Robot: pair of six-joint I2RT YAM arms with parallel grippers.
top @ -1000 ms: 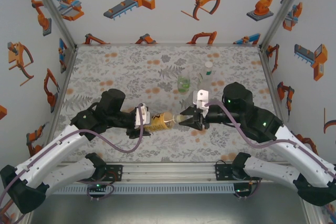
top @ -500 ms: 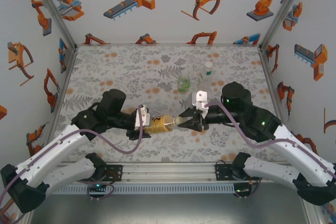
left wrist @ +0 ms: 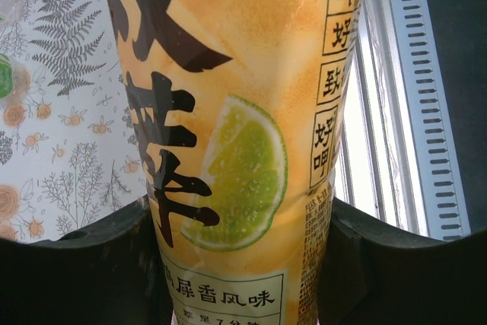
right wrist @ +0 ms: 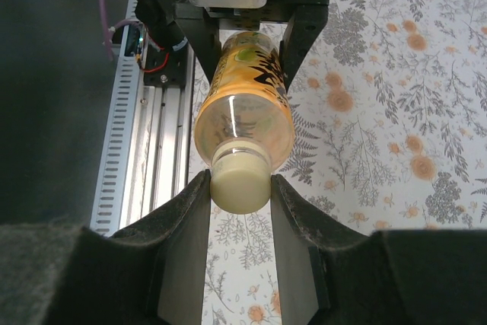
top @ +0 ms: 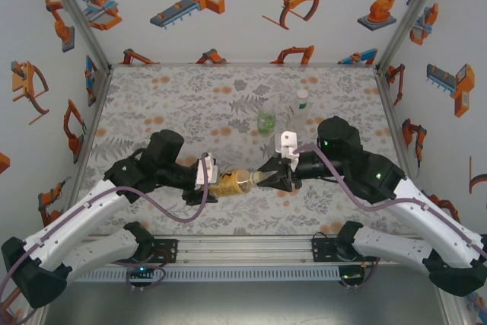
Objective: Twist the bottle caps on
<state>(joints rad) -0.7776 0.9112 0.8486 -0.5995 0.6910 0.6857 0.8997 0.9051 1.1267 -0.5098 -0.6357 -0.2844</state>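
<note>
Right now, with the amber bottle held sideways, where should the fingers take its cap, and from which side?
Take the cap by its round side wall, fingers on opposite sides, coming end-on from the neck end. The left gripper holds the amber bottle on its side, cap toward the right gripper, which grips it this way.

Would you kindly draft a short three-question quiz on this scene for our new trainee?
1. True or false: the left gripper holds the amber bottle on its side.
2. The right gripper is shut on: A the pale cap at the bottle's mouth; B the bottle's label; C nothing.
3. How many other bottles stand upright farther back on the table?
Key: 1 true; 2 A; 3 two, the green-tinted bottle and the slim bottle.
</note>
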